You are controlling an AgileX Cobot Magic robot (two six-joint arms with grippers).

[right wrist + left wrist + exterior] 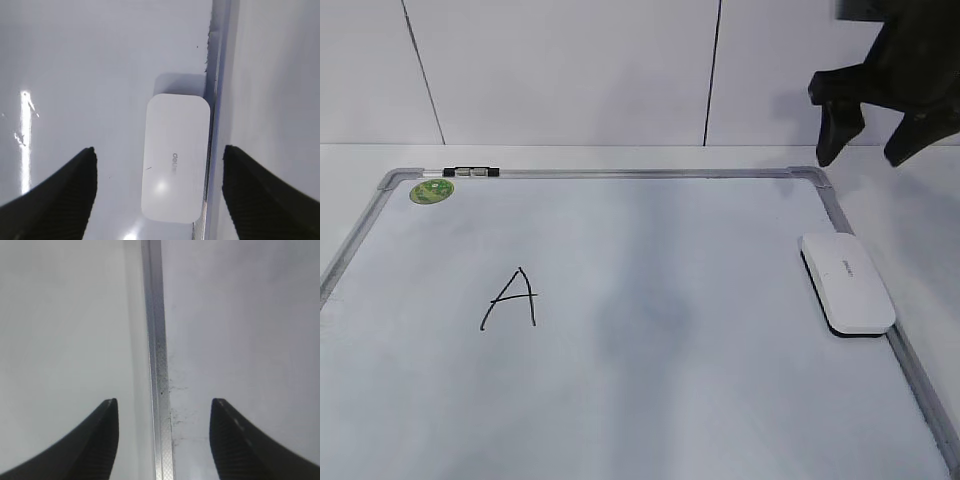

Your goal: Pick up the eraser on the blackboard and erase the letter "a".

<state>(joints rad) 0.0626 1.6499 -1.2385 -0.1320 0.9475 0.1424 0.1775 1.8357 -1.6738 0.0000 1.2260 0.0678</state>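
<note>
The white eraser [847,282] lies at the right edge of the blackboard [670,400], against its silver frame. An angular capital "A" [511,298] is drawn at the board's left; no lowercase cursive "a" shows in any view. My right gripper [862,158] is open and empty, raised above the board's far right corner. In the right wrist view its fingers [159,149] are spread wide on either side of the eraser [175,155], well above it. My left gripper [164,401] is open and empty over the board's frame strip [157,365]; it is out of the exterior view.
A round green sticker [432,191] sits in the board's far left corner, with a small black and silver piece [470,172] on the top frame beside it. A white panelled wall [570,70] stands behind the table. The frame rail [217,100] runs along the eraser's right side.
</note>
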